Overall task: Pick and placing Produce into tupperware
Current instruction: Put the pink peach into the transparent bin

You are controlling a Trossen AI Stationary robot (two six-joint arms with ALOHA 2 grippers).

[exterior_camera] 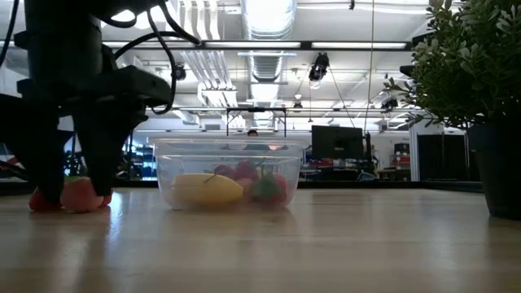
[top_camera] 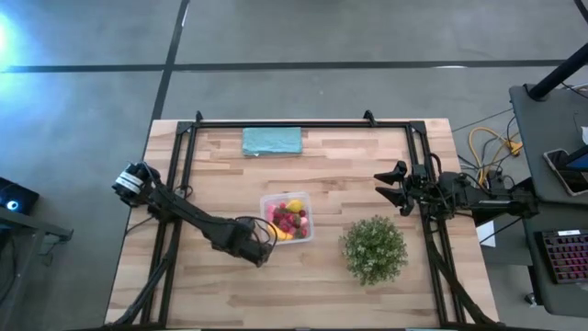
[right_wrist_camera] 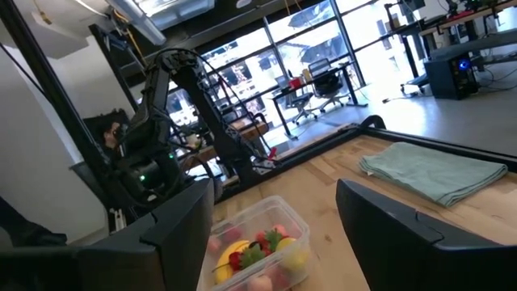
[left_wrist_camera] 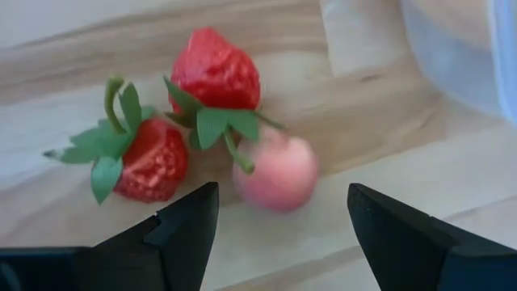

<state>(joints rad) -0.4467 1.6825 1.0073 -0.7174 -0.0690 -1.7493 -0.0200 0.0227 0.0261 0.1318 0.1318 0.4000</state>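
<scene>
The clear square tupperware stands mid-table and holds yellow, red and pink produce. Just off its left near corner, two red strawberries with green leaves and a round pink fruit lie on the wood. My left gripper hangs over them, open and pointing down, with a finger on either side of the pink fruit and a gap showing to each. From above, the gripper hides these fruits. My right gripper waits open at the table's right side.
A bushy green potted plant stands right of the tupperware, toward the near edge. A folded teal cloth lies at the far edge. Black frame rails run along the table's left, right and far sides.
</scene>
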